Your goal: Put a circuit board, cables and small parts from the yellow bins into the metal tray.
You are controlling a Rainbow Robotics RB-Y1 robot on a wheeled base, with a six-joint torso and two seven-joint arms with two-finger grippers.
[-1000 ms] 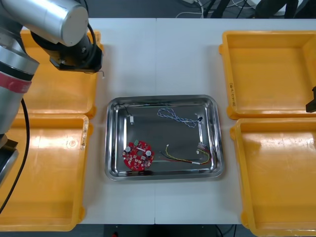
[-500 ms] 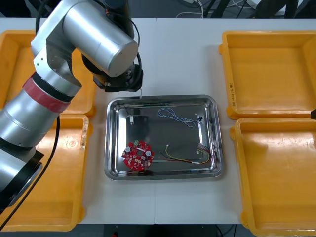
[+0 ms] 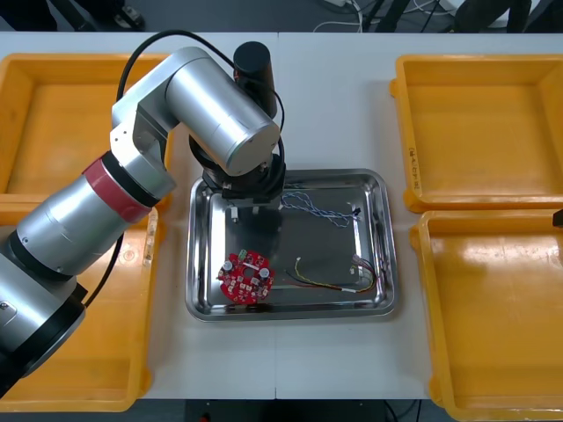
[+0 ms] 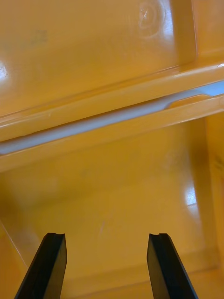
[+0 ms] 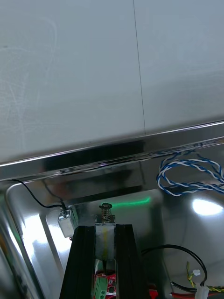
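My left gripper (image 5: 105,230) is shut on a small metal part (image 5: 106,211) with a spring-like tip, held just above the metal tray's (image 3: 388,237) far left corner. In the front view the left gripper (image 3: 252,202) sits under its silver wrist. In the tray lie a round red circuit board (image 3: 246,275), a twisted blue and white cable (image 3: 312,208), a red and yellow cable (image 3: 334,277) and another small metal part (image 5: 67,222) on a thin black wire, just beside my left fingers. My right gripper (image 4: 107,264) hangs open over the right yellow bins (image 4: 112,107), holding nothing.
Two yellow bins (image 3: 75,123) stand at the left and two at the right (image 3: 479,132). The left arm reaches across the near left bin (image 3: 70,316) and the tray's left rim. Bare white table (image 5: 93,70) lies beyond the tray's far rim (image 5: 140,148).
My left arm has swung right from over the far left bin to the tray's far left corner, carrying the small metal part. The right gripper has slid further off the right edge.
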